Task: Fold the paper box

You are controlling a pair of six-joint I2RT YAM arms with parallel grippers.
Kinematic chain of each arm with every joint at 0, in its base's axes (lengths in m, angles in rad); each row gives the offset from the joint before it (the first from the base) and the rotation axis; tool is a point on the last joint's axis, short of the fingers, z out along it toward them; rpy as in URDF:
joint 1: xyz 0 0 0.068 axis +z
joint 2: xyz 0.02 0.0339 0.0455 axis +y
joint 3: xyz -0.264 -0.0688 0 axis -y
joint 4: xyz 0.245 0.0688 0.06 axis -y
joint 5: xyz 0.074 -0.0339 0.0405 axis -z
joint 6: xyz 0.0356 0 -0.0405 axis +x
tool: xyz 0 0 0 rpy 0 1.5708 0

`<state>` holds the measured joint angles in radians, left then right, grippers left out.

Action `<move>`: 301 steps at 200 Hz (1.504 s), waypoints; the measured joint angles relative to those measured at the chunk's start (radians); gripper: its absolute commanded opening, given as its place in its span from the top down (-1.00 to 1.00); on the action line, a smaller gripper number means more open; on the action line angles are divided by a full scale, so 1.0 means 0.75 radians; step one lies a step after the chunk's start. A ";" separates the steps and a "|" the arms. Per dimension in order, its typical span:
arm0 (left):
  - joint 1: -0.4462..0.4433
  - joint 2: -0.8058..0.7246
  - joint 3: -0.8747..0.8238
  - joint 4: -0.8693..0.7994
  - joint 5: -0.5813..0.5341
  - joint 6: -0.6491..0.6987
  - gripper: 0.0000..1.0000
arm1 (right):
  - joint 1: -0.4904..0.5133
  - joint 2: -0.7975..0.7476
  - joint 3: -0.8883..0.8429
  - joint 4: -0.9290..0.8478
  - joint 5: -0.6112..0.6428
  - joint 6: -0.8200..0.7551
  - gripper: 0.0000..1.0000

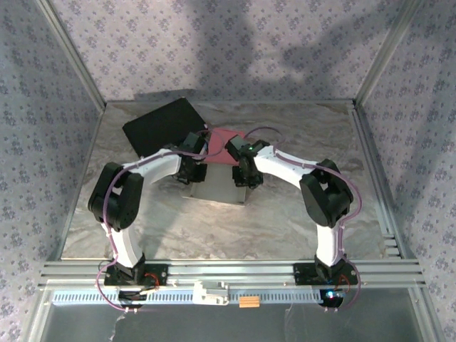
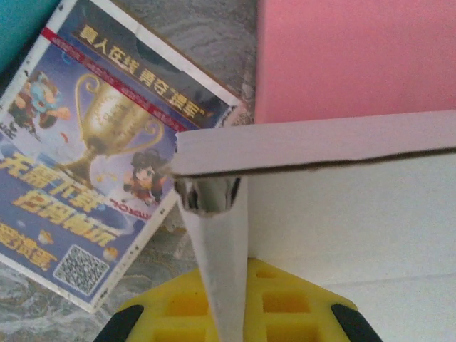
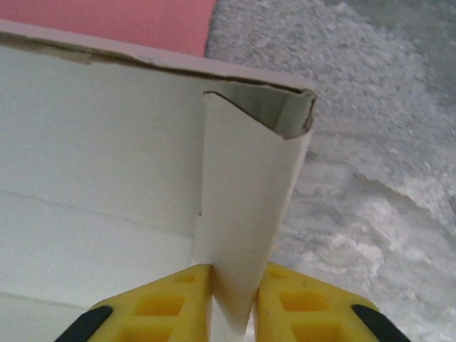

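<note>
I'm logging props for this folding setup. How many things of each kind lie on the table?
paper box: 1
pink sheet: 1
printed poster: 1
dark flat object: 1
Total: 4

Floral-patterned walls (image 1: 214, 43), marbled tabletop (image 1: 214, 228)

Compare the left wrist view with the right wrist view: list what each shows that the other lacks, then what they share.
Left wrist: a printed flyer with a trophy and QR code, plus a teal edge. Right wrist: a wide sweep of bare marbled table. Both: yellow fingers pinching a rolled flap of the white paper box, pink sheet behind.
</note>
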<state>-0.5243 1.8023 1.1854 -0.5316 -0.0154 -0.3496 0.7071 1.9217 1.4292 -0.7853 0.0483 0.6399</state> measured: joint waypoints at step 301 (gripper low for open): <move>-0.414 -0.296 -0.313 0.140 -0.281 -0.449 1.00 | 0.053 -0.241 -0.323 -0.030 0.171 0.115 0.70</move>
<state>-0.8345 1.5803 0.9508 -0.4267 -0.2260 -0.6861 0.7467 1.7412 1.1866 -0.8074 0.1764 0.7261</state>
